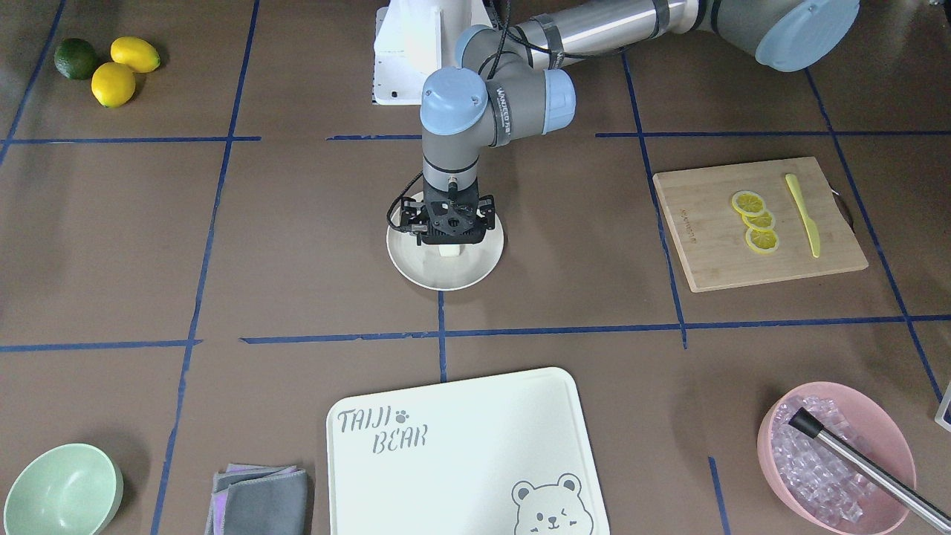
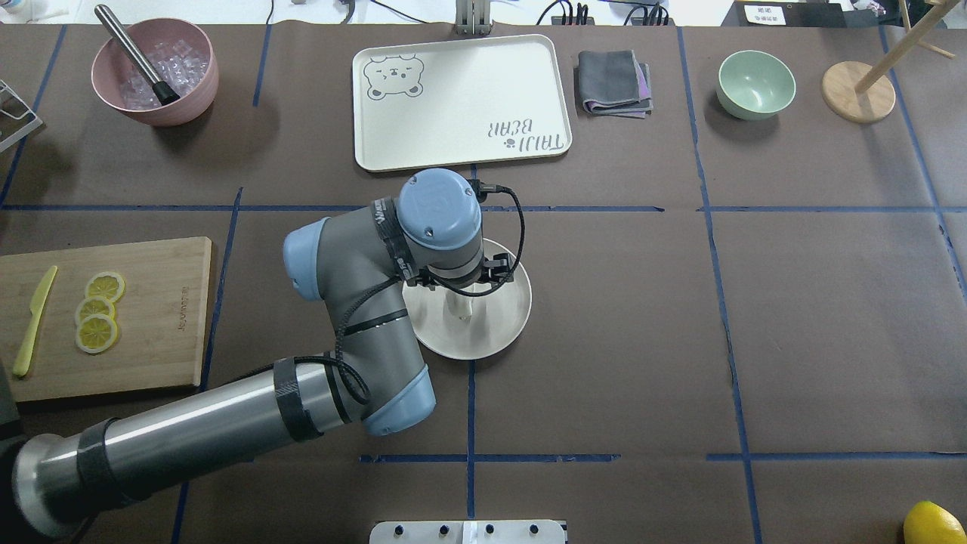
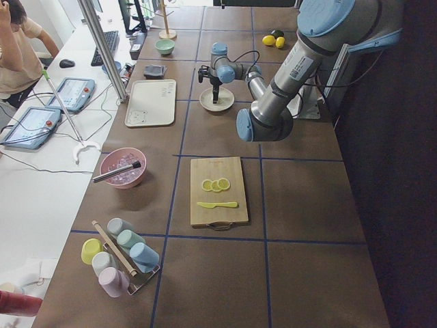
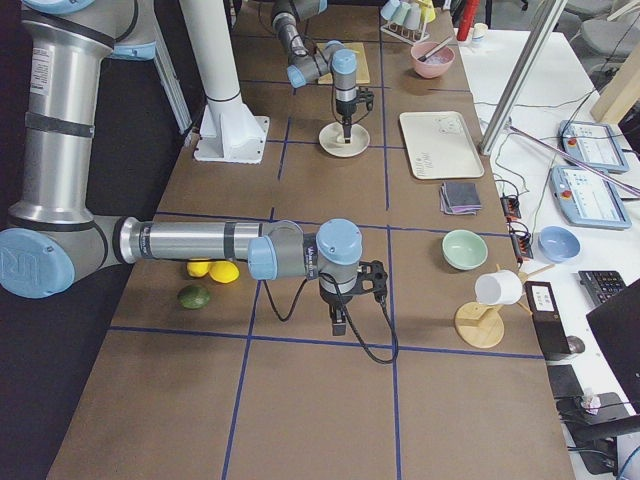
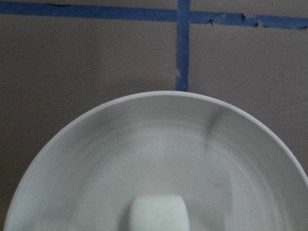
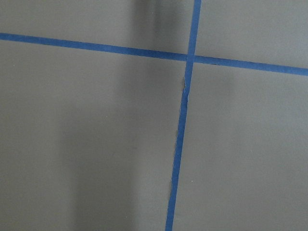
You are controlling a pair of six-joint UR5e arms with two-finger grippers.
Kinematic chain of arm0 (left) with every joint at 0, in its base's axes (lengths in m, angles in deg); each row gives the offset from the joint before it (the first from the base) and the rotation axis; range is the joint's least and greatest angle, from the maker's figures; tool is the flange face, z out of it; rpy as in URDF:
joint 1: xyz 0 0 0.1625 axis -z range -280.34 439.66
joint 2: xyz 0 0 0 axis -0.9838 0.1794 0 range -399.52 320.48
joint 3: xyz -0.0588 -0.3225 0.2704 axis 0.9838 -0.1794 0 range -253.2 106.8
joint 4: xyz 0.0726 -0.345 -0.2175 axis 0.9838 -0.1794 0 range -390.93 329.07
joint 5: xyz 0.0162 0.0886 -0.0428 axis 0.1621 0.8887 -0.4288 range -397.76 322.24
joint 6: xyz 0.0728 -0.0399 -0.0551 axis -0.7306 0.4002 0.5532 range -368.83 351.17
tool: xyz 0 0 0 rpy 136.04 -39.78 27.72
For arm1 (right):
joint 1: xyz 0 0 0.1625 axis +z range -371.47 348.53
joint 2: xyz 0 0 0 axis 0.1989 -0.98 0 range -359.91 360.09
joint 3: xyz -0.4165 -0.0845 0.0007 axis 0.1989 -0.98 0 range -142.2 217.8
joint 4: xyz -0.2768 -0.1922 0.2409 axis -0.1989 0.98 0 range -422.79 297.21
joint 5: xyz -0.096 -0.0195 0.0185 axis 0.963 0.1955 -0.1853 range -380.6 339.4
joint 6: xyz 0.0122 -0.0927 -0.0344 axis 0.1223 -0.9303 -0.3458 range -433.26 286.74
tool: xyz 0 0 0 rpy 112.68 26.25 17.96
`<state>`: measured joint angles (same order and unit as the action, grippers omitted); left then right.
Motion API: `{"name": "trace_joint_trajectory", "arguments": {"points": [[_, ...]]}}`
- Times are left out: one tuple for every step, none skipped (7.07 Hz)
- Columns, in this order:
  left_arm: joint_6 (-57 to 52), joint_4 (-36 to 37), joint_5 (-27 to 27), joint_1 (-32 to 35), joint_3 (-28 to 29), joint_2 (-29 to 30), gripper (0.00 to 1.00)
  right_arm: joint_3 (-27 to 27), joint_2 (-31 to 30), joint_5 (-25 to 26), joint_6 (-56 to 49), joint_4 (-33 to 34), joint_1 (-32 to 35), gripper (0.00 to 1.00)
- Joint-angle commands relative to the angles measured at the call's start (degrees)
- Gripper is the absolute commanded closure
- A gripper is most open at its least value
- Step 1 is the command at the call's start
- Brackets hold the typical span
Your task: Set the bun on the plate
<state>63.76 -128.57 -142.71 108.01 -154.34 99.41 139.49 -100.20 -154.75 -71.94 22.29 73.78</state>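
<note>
Brown paper marked off with blue tape lines covers the desk (image 1: pixel 297 245). Near its middle the left pincer (image 1: pixel 449 239) points straight down over the plate (image 1: pixel 416 264). Its fingers are hidden under the wrist body, so I cannot tell whether it is clenched or released. Directly beneath it is the bun (image 1: pixel 451 252), inside the plate's rim and close to the centre; the left wrist view shows it at the lower edge against the plate's pale floor, but whether it rests there is unclear. Just past the plate, on the side away from the robot, lies a white tray (image 1: pixel 461 438) printed with a bear. On the robot's left a wooden cutting board (image 1: pixel 706 253) carries three lemon slices (image 1: pixel 756 221) and a yellow knife (image 1: pixel 804 215). The right pincer (image 4: pixel 340 322) hangs over bare desk near a tape crossing, well apart from the plate. It shows only in the right side view, so I cannot tell how its jaws stand.
</note>
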Motion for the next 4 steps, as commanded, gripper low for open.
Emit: {"name": "trace_joint_trajectory", "arguments": {"points": [[-8.55, 1.48, -7.42, 6.60, -8.98, -8.89, 0.01, 0.00, 0.00, 0.03, 0.00, 0.00, 0.00, 0.00], [-15.05, 1.57, -11.03, 10.90, -14.95, -15.90, 0.01, 0.00, 0.00, 0.03, 0.00, 0.00, 0.00, 0.00], [-21.55, 1.57, -14.64, 15.73, -19.19, -21.63, 0.01, -0.08, 0.00, 0.03, 0.00, 0.00, 0.00, 0.00], [-29.19, 1.31, -16.93, 20.04, -23.23, -29.34, 0.01, -0.17, 0.00, 0.03, 0.00, 0.00, 0.00, 0.00]]}}
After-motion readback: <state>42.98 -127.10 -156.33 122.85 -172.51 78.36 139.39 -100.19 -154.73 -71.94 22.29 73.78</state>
